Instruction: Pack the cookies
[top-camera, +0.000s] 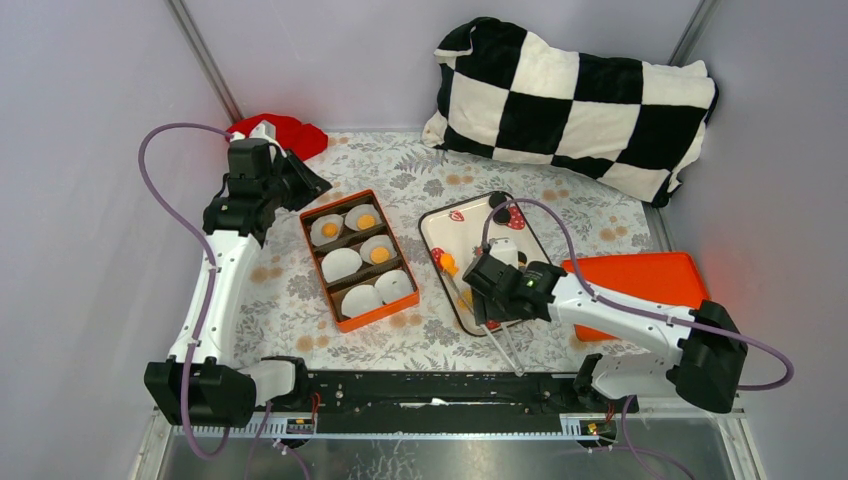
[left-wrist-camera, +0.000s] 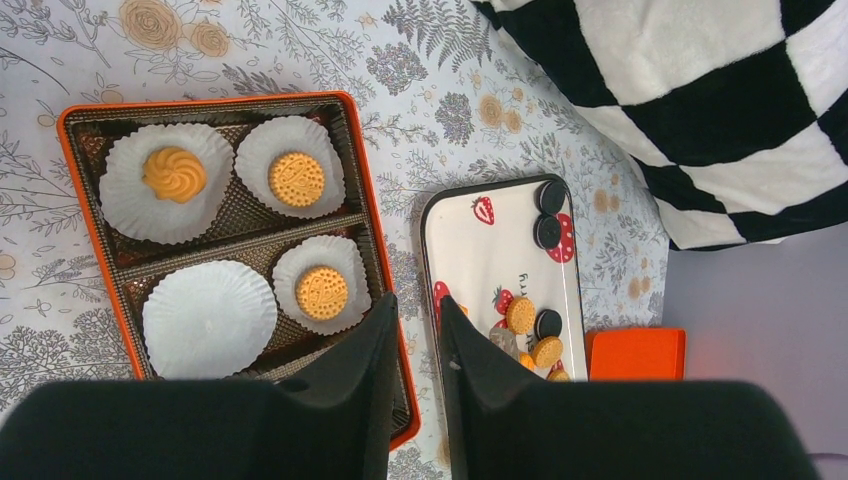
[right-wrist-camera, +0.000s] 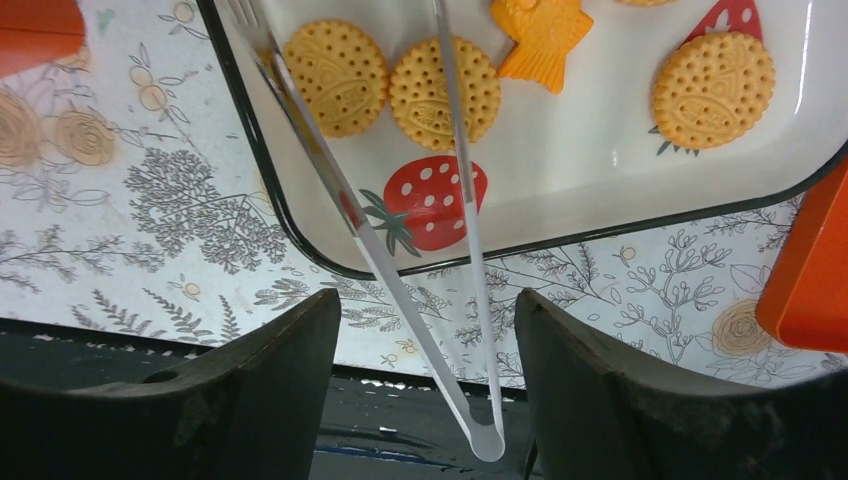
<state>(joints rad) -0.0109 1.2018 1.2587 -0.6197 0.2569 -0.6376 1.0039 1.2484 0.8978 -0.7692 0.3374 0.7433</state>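
Your right gripper (right-wrist-camera: 428, 300) hangs low over the near edge of the white tray (right-wrist-camera: 600, 160). Its fingers (right-wrist-camera: 270, 380) are spread wide with the clear tongs (right-wrist-camera: 486, 440) lying between them, joined end nearest the wrist. As far as the wrist view lets me judge, neither finger touches them. Most of the cookies (right-wrist-camera: 335, 75) lie loose on that tray: round golden ones, an orange fish-shaped piece and a few black ones toward the far end. Three more sit in paper cups (left-wrist-camera: 208, 318) in the orange box (left-wrist-camera: 75, 180), where three cups are empty. The step in hand looks like taking up the tongs, so centre them between the fingers first. Close a little ahead of the joined end rather than on it, so that your squeeze reaches the tips. Close slowly — the thin arms will likely flex, and they could skid across the patterned table (right-wrist-camera: 150, 200). One arm of the tongs lies across a round cookie, so lift straight up before swinging away, or you may drag it over the rim. Your left gripper (left-wrist-camera: 415, 305) hovers above the box with its fingers nearly together and nothing between them — hold it out of the line from the tray to the empty cups.
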